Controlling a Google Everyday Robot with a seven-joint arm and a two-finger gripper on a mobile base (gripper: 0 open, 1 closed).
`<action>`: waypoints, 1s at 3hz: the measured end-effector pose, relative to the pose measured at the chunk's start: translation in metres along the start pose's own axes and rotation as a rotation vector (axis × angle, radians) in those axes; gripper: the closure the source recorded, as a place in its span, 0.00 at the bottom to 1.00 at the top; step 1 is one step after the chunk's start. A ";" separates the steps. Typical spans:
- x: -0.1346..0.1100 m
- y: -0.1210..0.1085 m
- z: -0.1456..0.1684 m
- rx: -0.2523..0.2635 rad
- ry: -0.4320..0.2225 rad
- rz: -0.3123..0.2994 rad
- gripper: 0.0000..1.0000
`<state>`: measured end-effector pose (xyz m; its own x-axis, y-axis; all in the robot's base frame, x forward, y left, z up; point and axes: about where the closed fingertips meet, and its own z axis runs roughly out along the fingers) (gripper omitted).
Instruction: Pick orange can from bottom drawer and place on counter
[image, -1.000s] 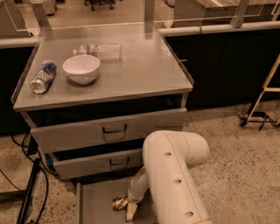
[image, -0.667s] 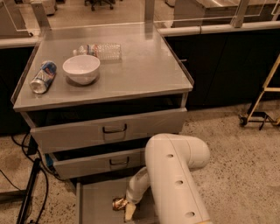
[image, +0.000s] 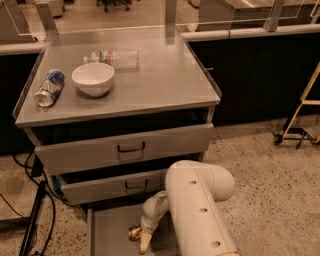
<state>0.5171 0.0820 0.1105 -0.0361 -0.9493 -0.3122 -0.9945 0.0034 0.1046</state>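
The orange can (image: 133, 233) lies in the open bottom drawer (image: 107, 230), near the middle of its grey floor. My gripper (image: 142, 239) reaches down into that drawer at the end of the white arm (image: 200, 210) and is right against the can's right side. The arm hides much of the drawer's right half. The counter (image: 160, 80) is the grey steel top of the cabinet, above the two upper drawers.
On the counter stand a white bowl (image: 93, 78), a blue-and-silver can (image: 48, 88) lying on its side at the left, and a clear plastic bottle (image: 114, 58) lying at the back. The two upper drawers (image: 131, 147) stick out slightly. Cables and a black stand (image: 35, 220) are on the floor at left.
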 end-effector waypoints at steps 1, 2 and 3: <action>0.000 0.000 0.000 0.000 0.000 0.000 0.19; 0.000 0.000 0.000 0.000 0.000 0.000 0.42; 0.000 0.000 0.000 0.000 0.000 0.000 0.65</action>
<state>0.5172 0.0821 0.1103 -0.0358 -0.9494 -0.3122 -0.9945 0.0030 0.1048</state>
